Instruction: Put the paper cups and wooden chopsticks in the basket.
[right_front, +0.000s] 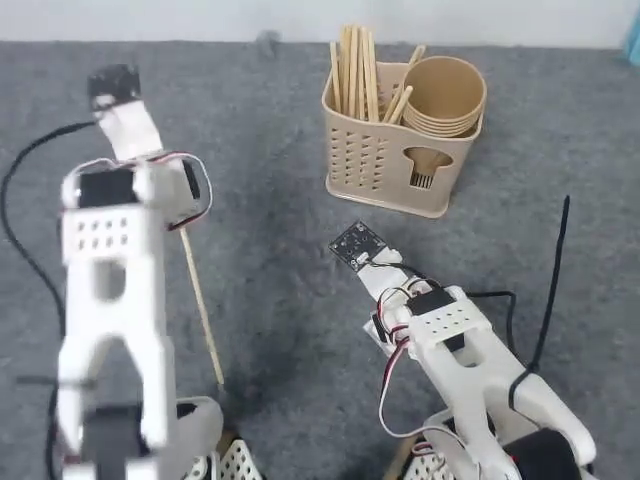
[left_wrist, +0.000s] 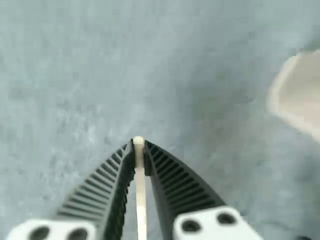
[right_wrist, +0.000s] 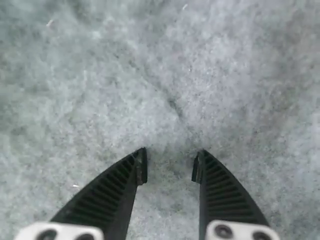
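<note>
A grey, felt-like surface (right_front: 560, 130) is seen beneath both pairs of jaws. A beige basket (right_front: 375, 160) is placed near the right jaws, ahead of them, and well apart from the left jaws. A stack of paper cups (right_front: 445, 95) is held in one of its compartments, and a bundle of wooden chopsticks (right_front: 355, 65) is stood upright in the other. The right jaws are held apart at the surface. The left jaws are clamped on a single chopstick (left_wrist: 140, 200), its end shown just past their tips.
</note>
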